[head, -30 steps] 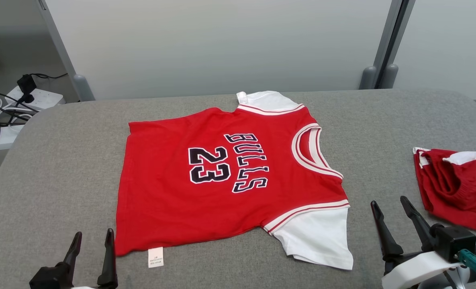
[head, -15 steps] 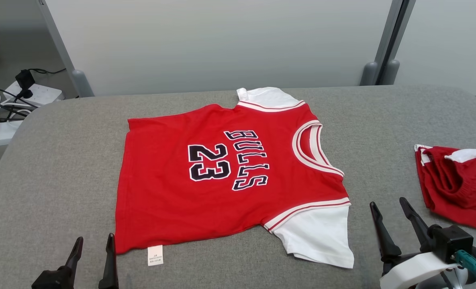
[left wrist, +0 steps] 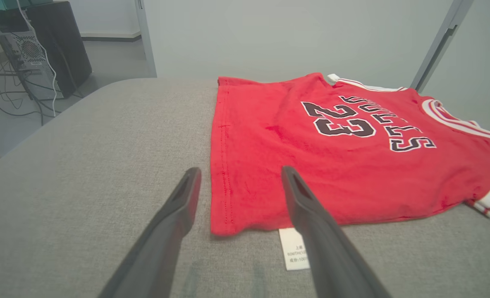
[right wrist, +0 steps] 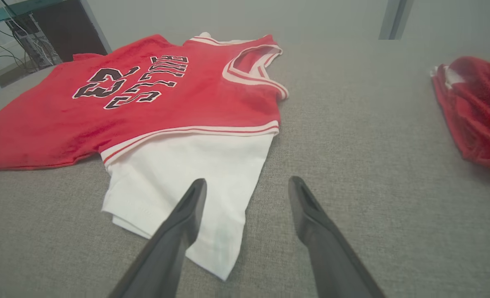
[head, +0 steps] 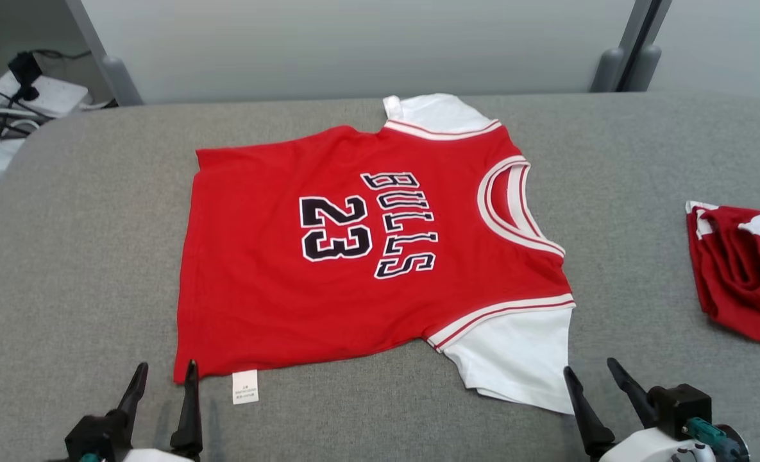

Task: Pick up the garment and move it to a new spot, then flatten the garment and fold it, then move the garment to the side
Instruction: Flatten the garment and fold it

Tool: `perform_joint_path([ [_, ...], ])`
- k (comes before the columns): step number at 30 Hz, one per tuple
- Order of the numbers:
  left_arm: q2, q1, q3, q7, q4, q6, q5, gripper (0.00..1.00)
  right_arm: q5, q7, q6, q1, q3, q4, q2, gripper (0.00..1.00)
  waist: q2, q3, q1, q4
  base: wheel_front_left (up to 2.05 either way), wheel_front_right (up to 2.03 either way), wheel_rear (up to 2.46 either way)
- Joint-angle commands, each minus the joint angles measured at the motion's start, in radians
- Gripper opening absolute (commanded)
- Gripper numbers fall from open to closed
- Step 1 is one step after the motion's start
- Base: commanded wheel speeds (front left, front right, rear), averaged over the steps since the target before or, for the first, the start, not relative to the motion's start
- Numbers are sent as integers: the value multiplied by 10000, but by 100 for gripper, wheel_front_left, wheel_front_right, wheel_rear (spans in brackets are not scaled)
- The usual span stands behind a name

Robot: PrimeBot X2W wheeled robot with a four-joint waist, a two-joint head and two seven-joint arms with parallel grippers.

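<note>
The garment (head: pixel 354 256) is a red jersey with white sleeves and "BULLS 23" in black, spread flat on the grey table (head: pixel 84 256), neck toward the right. My left gripper (head: pixel 165 373) hovers open at the jersey's near left hem corner (left wrist: pixel 224 207), beside the white label (left wrist: pixel 296 248). Over the near white sleeve's (right wrist: pixel 178 182) corner stands my right gripper (head: pixel 590 371), also open, its left finger (right wrist: pixel 187 215) above the sleeve. Neither gripper holds anything.
A second red and white garment (head: pixel 739 269) lies crumpled at the table's right edge. Grey partition panels (head: pixel 354 45) stand behind the table. Cables and a power strip (head: pixel 27 96) lie on the floor at the far left.
The head camera has tilted down and nearer, shifting the whole picture. Both grippers have moved in toward the jersey's near edge; the right one now reaches the white sleeve's corner.
</note>
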State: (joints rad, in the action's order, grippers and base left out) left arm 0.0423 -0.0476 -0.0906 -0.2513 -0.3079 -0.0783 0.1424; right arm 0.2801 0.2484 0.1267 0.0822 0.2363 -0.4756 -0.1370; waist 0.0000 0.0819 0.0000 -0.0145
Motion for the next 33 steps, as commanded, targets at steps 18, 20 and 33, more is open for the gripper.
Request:
perform_joint_path([
  [18, 80, 1144, -18, -105, -26, -147, -117, 100, 883, 134, 40, 1181, 1838, -1759, -149, 35, 0, 881, 0, 186, 0, 0, 0],
  [20, 80, 1170, -17, -105, -33, -160, -117, 100, 943, 134, 40, 1251, 1895, -1777, -167, 0, 0, 915, 0, 186, 0, 0, 0],
  [33, 80, 1429, -84, -105, -837, -56, 246, 100, 1022, 134, 40, 965, 1859, -963, -675, 0, 0, 997, 0, -80, 0, 0, 0],
])
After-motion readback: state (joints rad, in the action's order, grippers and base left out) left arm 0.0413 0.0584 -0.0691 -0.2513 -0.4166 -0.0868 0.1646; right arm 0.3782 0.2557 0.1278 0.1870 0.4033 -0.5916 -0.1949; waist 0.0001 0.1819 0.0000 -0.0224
